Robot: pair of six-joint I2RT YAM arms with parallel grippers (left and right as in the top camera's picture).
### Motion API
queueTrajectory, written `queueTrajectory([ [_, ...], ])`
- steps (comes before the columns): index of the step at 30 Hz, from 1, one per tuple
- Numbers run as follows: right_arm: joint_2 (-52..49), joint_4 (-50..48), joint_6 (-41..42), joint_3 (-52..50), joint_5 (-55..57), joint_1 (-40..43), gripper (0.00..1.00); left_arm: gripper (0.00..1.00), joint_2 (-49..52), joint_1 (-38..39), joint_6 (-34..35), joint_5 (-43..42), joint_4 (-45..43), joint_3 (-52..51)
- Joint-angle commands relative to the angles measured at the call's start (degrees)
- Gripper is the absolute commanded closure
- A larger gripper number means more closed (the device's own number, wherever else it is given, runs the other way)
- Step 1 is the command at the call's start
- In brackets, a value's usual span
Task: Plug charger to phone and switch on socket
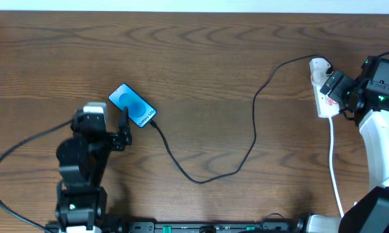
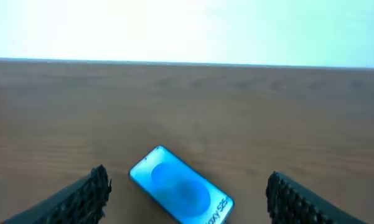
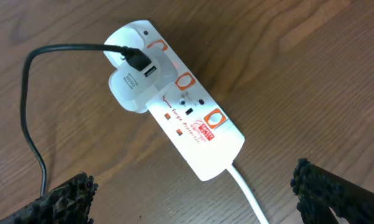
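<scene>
The phone lies flat at the centre left with its blue screen up, and it also shows in the left wrist view. The black charger runs from the phone's lower short edge, where its tip appears plugged in, in a long loop to the white socket at the far right. My left gripper is open and hovers just short of the phone, with nothing between its fingers. My right gripper is open above the socket. The charger's other end sits in a white adapter on the socket.
The socket's white cord trails toward the table's near edge beside the right arm. The charger's loop lies across the middle of the wooden table. The far table edge meets a pale wall.
</scene>
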State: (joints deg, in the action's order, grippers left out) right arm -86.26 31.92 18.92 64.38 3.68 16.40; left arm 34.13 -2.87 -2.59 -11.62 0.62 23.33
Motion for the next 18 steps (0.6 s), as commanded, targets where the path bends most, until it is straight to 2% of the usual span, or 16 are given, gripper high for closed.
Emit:
queueTrajectory([
  [1, 0.81, 0.04, 0.79, 0.04, 0.68, -0.35, 0.01, 0.18, -4.2, 0.22, -0.79, 0.7, -4.59, -5.66],
  [5, 0.81, 0.04, 0.79, 0.04, 0.68, -0.37, 0.01, 0.18, -8.07, 0.22, -0.81, 0.74, -7.45, -9.75],
  [18, 0.81, 0.07, 0.76, 0.04, 0.68, -0.37, 0.01, 0.18, -22.84, 0.24, -0.81, 0.72, -7.41, -17.79],
])
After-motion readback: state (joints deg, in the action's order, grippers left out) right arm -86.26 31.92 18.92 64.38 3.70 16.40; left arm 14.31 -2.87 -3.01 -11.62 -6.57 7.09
